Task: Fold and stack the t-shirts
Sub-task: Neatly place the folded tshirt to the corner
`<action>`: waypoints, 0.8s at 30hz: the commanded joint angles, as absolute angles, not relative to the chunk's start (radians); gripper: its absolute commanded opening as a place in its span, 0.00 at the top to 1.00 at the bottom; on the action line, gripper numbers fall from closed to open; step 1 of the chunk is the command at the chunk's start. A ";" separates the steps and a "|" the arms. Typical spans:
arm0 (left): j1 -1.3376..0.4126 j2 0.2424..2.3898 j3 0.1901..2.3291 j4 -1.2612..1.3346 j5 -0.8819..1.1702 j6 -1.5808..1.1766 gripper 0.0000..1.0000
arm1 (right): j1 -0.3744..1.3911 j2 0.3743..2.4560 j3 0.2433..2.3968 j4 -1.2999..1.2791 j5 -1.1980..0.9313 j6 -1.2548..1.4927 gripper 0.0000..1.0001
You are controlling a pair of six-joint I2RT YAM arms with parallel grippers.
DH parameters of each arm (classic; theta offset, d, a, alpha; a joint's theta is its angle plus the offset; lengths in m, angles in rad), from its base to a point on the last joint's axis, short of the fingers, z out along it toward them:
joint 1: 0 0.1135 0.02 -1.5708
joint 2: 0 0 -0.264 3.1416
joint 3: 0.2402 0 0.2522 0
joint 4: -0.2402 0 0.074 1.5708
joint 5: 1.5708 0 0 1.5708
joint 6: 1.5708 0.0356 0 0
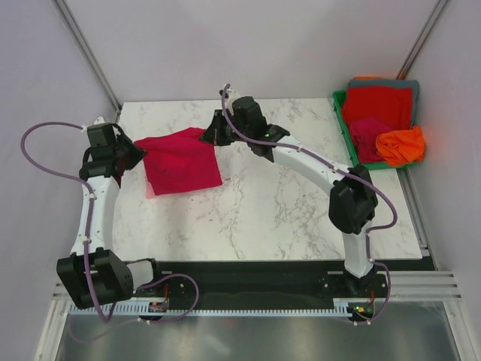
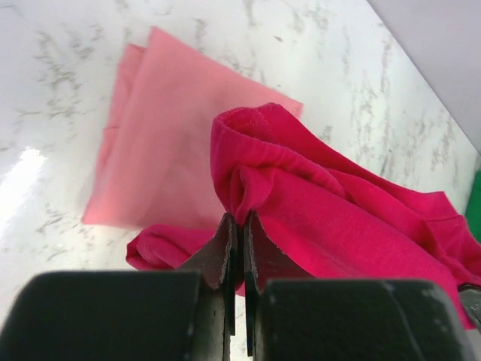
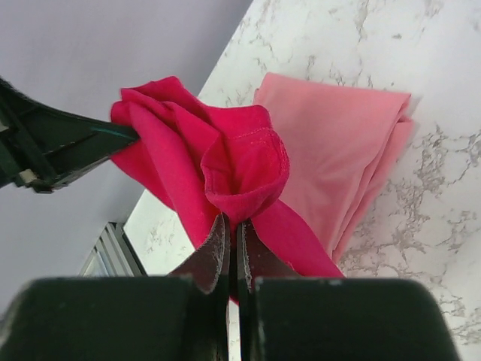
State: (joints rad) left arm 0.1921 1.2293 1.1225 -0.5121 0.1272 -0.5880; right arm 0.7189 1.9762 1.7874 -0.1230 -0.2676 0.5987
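Note:
A deep magenta-crimson t-shirt (image 1: 180,162) hangs stretched between my two grippers over the left of the table. My left gripper (image 1: 137,150) is shut on its left corner (image 2: 248,188). My right gripper (image 1: 212,136) is shut on its far right corner (image 3: 240,177). The shirt lies over a light pink folded t-shirt (image 2: 173,135), which shows under it on the table in the right wrist view (image 3: 338,158) and as a pale edge in the top view (image 1: 150,192). More t-shirts, red (image 1: 379,105), magenta (image 1: 366,135), orange (image 1: 402,144) and grey (image 1: 391,83), are piled at the far right.
A green plastic bin (image 1: 340,113) at the table's far right edge holds the piled shirts. The marble table (image 1: 285,218) stretches between the arms. Grey walls close in the left, back and right sides.

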 commanded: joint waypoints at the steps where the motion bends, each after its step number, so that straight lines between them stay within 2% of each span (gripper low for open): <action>1: 0.230 1.161 1.091 -0.523 0.043 -0.617 0.98 | 0.747 2.043 1.873 -0.127 -0.221 0.612 1.00; 9: 0.278 1.184 1.091 -0.523 -0.044 -0.614 0.98 | 0.778 2.151 1.956 -0.123 -0.196 0.620 1.00; 24: 0.310 1.363 1.161 -0.431 0.024 -0.614 0.98 | 0.767 2.327 2.186 -0.149 -0.153 0.604 1.00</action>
State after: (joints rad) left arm 0.2962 1.3281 1.0943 -0.5156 0.0086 -0.5922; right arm 0.7784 2.3009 2.1033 -0.1745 -0.1772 0.6128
